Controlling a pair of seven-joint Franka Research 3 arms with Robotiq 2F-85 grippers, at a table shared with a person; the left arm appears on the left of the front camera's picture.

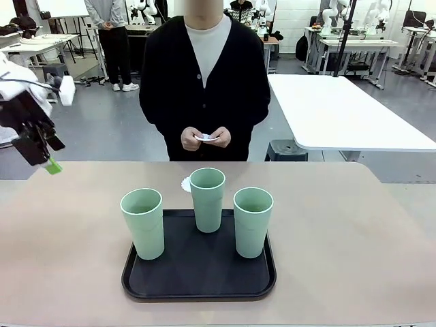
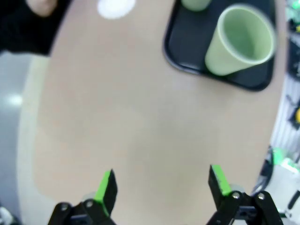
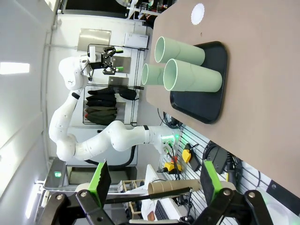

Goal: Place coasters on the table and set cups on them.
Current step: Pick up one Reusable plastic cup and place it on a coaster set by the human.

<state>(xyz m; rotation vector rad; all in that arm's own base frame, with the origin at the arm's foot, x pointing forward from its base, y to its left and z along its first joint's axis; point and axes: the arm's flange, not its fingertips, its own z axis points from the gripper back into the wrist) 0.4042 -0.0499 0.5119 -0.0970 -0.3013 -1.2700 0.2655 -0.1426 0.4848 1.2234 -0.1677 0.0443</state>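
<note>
Here, three pale green cups stand upright on a black tray [image 1: 197,286] at the middle of the tan surface [image 1: 340,238]: a left cup [image 1: 143,223], a middle cup [image 1: 207,199] and a right cup [image 1: 253,221]. One white lacy coaster [image 1: 185,184] lies flat on the surface just behind the tray, beside the middle cup on its left, towards the person. The person's hands [image 1: 193,139] hold a white paper piece [image 1: 206,137], probably more coasters, above the far edge.

The left pincer [image 1: 53,157] hangs above the far left corner of the surface, wide open and holding nothing. From it, the cups lie to the right and nearer the robot, each with its long axis vertical, and the left cup is the closest. The right pincer [image 3: 155,180], seen from its own wrist, is also wide open and empty, held well off to the side of the surface. Judging from this, the left arm is nearer to both the coaster and the left cup.
</note>
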